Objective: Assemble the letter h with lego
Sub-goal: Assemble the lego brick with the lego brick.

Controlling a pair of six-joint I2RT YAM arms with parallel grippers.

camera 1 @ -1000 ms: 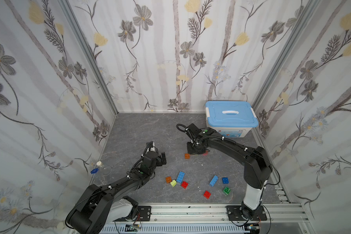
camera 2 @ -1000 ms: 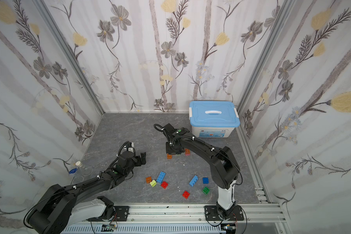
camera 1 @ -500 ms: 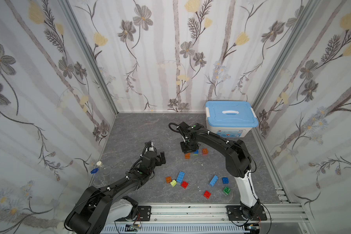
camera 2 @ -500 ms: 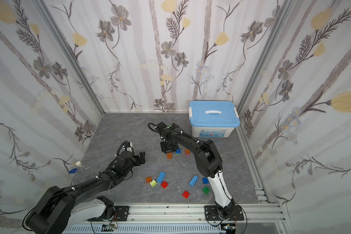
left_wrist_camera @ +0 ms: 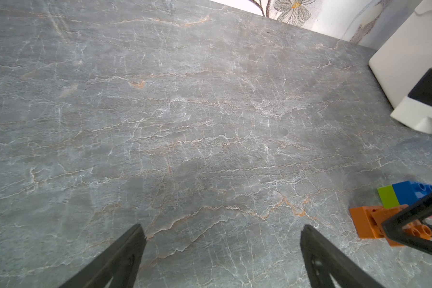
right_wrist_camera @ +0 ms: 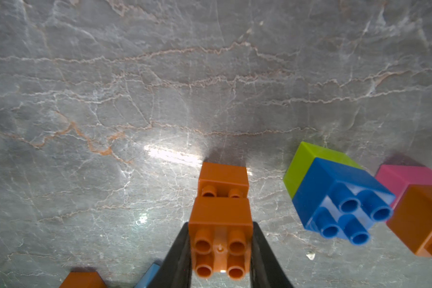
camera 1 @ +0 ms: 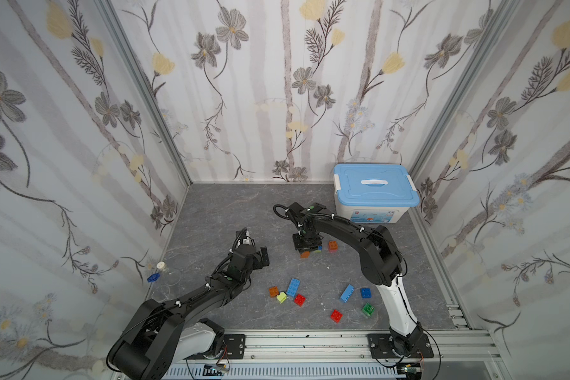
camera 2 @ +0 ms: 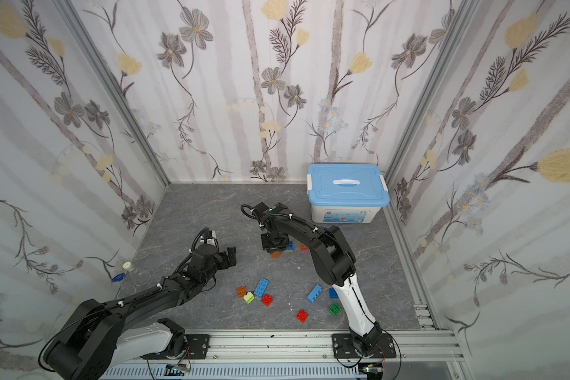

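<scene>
Top views: right gripper [camera 1: 306,245] sat low, just in front of storage box [camera 1: 374,190], over orange brick [camera 1: 304,254]; left gripper [camera 1: 262,258] hovered farther from box, holding nothing; loose lego [camera 1: 293,287] lay well apart from box.
Left wrist: jaws spread wide above grey tabletop [left_wrist_camera: 185,124].
Right wrist: jaws narrowed onto orange brick, atop second orange brick [right_wrist_camera: 223,177] (lower studs showing, so probably not seated); lime-and-blue pair [right_wrist_camera: 334,189] and pink-and-orange pair [right_wrist_camera: 414,199] beside.
Progress: short stacks only; no h formed; most loose lego unplaced.
</scene>
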